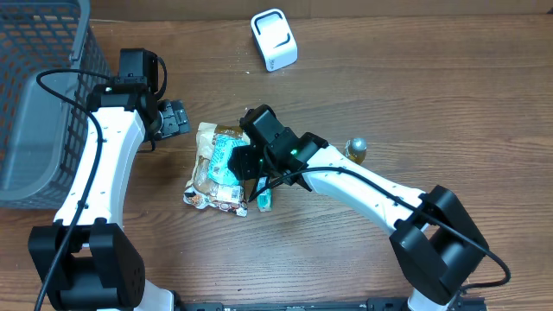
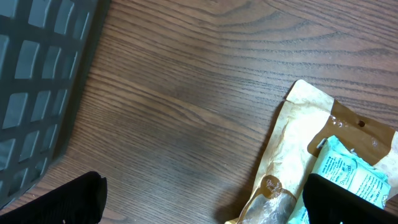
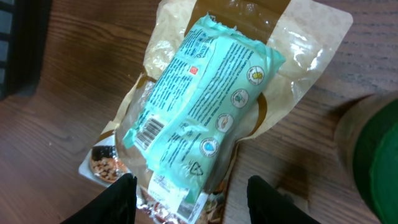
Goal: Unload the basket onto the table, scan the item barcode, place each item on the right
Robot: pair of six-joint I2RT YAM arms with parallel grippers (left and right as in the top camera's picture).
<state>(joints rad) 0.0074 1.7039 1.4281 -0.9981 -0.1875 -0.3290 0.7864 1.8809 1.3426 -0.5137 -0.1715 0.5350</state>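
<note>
Centrally on the wooden table [image 1: 415, 78] lies the teal packet [image 3: 199, 106], stacked on a larger tan bag [image 3: 305, 37] just left of the middle of the overhead frame. The packet's printed back faces up, and its barcode [image 3: 149, 130] shows at the lower left of the right wrist view. The right gripper [image 3: 191, 183] hangs directly over this pile. Its two fingers are about half spread, one on each side of the packet's lower end, and whether the pads actually press the wrapper cannot be told. From overhead, the gripper and its wrist cover only the packet's right edge.

The left gripper [image 1: 179, 118] sits just to the upper left of the pile, jaws spread wide over bare wood, with the tan bag's corner showing beside its lower right finger in its own wrist view.

Around them: a gray mesh basket [image 1: 43, 86] fills the upper left corner of the overhead frame, close behind the left arm. A white device [image 1: 275, 39] stands at the top centre, well apart from the pile, with open table between them. A small round object [image 1: 356, 149] — brownish with a shiny top — rests right of centre, just beside the right arm's white link. At the right edge of the right wrist view there is a blurred green and tan shape, too soft to identify.

The tabletop is dark brown wood with a clear grain, and a lighter strip runs along the top edge of the overhead frame.
</note>
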